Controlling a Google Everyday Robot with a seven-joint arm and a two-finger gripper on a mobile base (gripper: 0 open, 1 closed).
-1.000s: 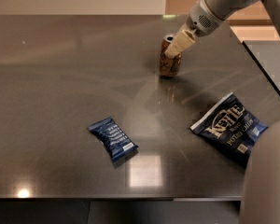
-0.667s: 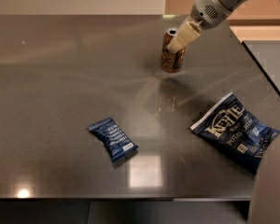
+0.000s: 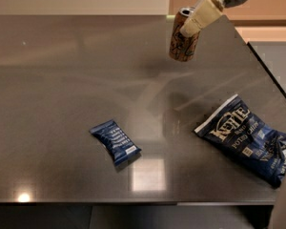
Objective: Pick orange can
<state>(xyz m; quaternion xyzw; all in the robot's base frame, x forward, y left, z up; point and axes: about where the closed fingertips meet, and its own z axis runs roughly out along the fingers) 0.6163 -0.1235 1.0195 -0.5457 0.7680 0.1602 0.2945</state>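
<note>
The orange can [image 3: 182,43] is orange-brown and tan with dark script and a silver top. It hangs upright, slightly tilted, above the dark table [image 3: 62,80] near its far right part. My gripper [image 3: 193,23] comes in from the top right and is shut on the can's upper half, one cream finger [image 3: 200,17] lying across its front. The can's base is off the table surface.
A small dark blue snack packet [image 3: 116,140] lies in the front middle of the table. A large dark blue chip bag [image 3: 248,138] lies at the front right, near the table's right edge. A pale wall runs behind the table.
The gripper has lifted the can off the table and carried it up. The arm has risen toward the top right. The packet and chip bag have not moved.
</note>
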